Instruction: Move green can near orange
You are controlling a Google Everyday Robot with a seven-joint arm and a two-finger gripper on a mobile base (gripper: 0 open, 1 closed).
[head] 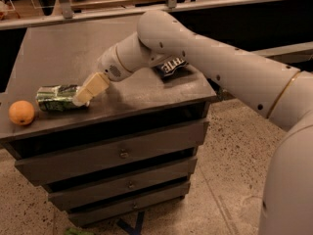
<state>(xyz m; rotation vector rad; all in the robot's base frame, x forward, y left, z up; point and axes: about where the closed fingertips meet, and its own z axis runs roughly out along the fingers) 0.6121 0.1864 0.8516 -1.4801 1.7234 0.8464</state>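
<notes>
The green can [57,98] lies on its side on the dark cabinet top [68,58], near the front left. The orange [22,112] sits at the front left corner, a short gap to the left of the can. My gripper [89,90] reaches down from the right, and its cream tip is at the can's right end, touching or overlapping it. The white arm [205,58] stretches across from the right side of the view.
A dark blue chip bag [171,66] lies at the right of the cabinet top, partly behind the arm. The cabinet has several drawers [122,153] below. A rail and shelf [146,4] run behind it. Speckled floor lies in front.
</notes>
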